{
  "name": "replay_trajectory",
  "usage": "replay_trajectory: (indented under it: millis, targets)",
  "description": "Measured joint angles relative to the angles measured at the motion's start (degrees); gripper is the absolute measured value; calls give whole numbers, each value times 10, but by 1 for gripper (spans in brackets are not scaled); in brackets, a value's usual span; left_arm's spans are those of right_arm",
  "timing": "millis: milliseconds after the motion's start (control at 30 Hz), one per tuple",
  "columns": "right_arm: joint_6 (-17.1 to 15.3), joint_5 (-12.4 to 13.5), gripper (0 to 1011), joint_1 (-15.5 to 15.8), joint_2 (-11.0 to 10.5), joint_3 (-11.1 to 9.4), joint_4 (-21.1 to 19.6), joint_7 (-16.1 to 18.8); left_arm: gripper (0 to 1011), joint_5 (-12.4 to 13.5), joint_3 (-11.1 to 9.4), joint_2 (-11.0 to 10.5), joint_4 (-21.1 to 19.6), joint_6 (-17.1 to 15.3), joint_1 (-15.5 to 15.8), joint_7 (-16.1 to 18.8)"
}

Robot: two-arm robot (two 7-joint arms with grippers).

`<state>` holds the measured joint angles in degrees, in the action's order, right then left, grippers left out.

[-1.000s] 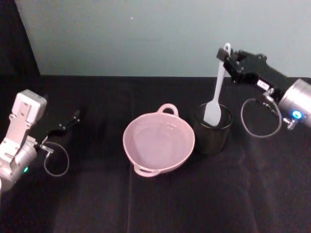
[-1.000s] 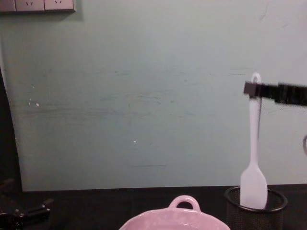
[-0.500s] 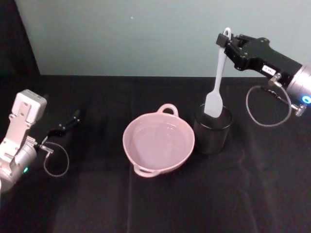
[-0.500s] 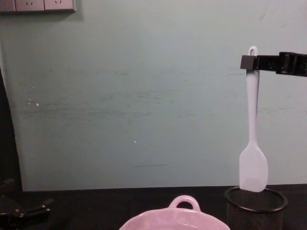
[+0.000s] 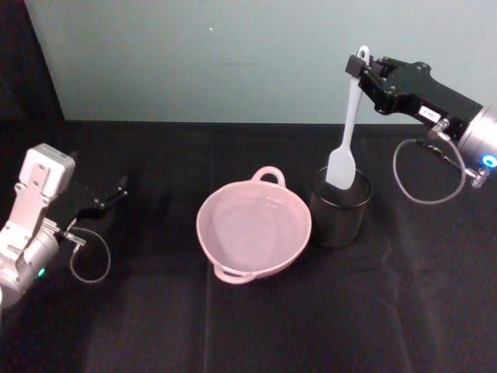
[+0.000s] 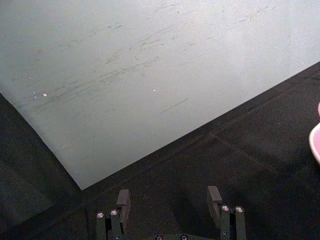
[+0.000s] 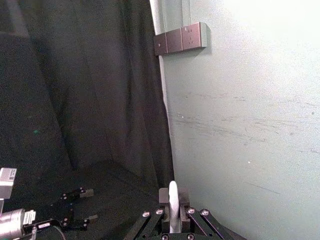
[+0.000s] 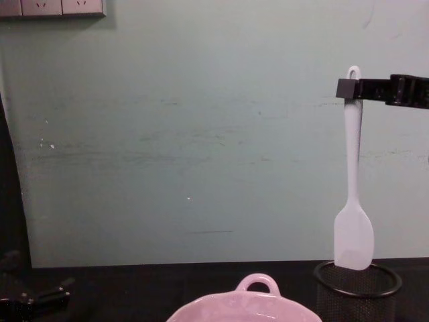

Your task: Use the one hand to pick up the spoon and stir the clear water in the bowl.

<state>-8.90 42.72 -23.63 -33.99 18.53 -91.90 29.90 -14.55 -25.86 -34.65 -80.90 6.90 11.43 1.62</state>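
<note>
My right gripper (image 5: 362,71) is shut on the top of the white spoon's (image 5: 346,132) handle and holds it upright, high above the table. In the chest view the spoon (image 8: 353,201) hangs with its flat head just at the rim of the black mesh cup (image 8: 358,288), gripper (image 8: 349,88) pinching it near the hole. The spoon's handle tip (image 7: 173,205) stands between the jaws in the right wrist view. The pink bowl (image 5: 254,230) sits left of the cup, its clear water (image 5: 250,227) showing faint glints. My left gripper (image 5: 116,189) rests open at the far left.
The black mesh cup (image 5: 339,206) stands right beside the bowl on the black cloth. A pale green wall (image 5: 233,54) closes the back of the table. A wall socket strip (image 8: 52,7) sits at the upper left in the chest view.
My right gripper has lifted the spoon upward, so its head rose from inside the mesh cup to about rim height. In the last half second it barely moved. The left arm stayed still.
</note>
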Motion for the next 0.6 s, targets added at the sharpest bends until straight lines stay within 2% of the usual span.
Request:
replay_trajectory:
  millis: [600]
  targets:
    - [1, -1, 109, 1, 1, -1, 1, 0, 1011, 0, 0, 0, 0, 0, 0, 0]
